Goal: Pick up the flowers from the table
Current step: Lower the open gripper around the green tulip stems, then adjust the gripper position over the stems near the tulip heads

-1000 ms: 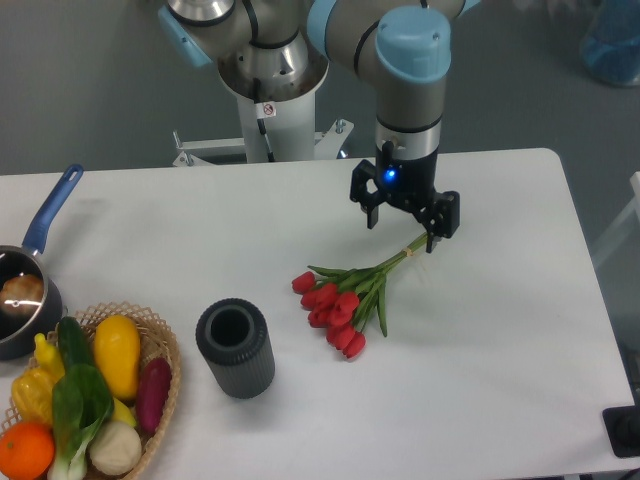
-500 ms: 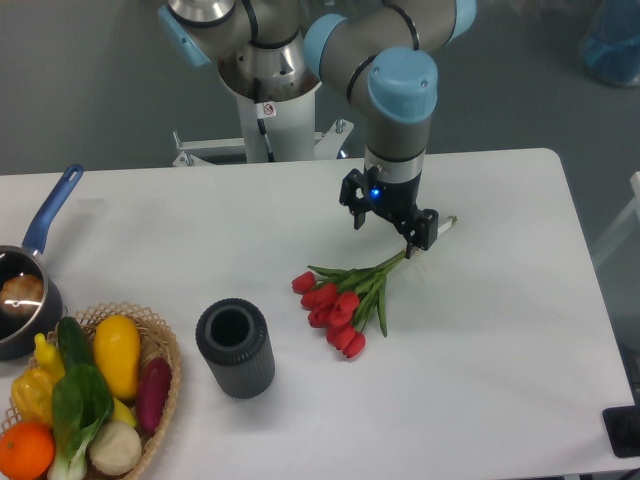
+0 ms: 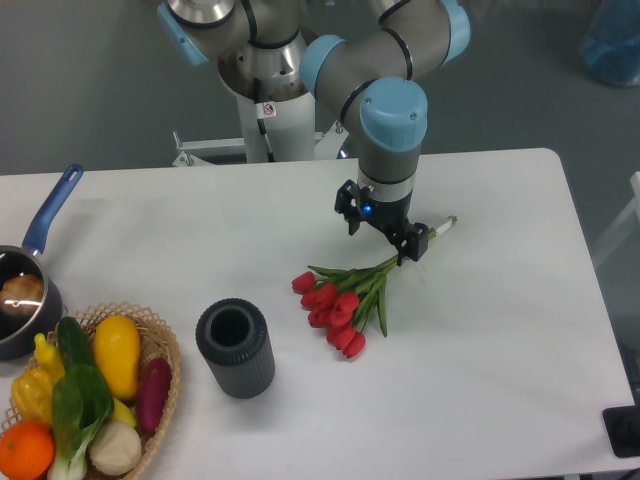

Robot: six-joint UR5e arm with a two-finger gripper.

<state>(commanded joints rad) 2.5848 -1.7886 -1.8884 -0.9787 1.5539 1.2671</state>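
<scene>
On the white worktop (image 3: 500, 330), the flowers (image 3: 345, 300) lie flat mid-right, stems angled up-right. Pincer (image 3: 382, 228) hangs spread open over the stem bundle, holding nothing; can't tell if it touches the stems. Dark cylinder vase (image 3: 235, 348) stands to the left.

One tulip bunch (image 3: 345, 300), one cylinder (image 3: 235, 349), one basket (image 3: 159, 341), one saucepan (image 3: 25, 290)

We see the black two-finger gripper (image 3: 378, 228) hanging over the pale green stems, jaws apart, nothing held. The bunch of red tulip flowers (image 3: 338, 305) lies on the white matte table (image 3: 500, 330), buds at seven o'clock from the gripper. A dark ribbed cylinder (image 3: 234, 348) stands upright at nine o'clock of the buds.
</scene>
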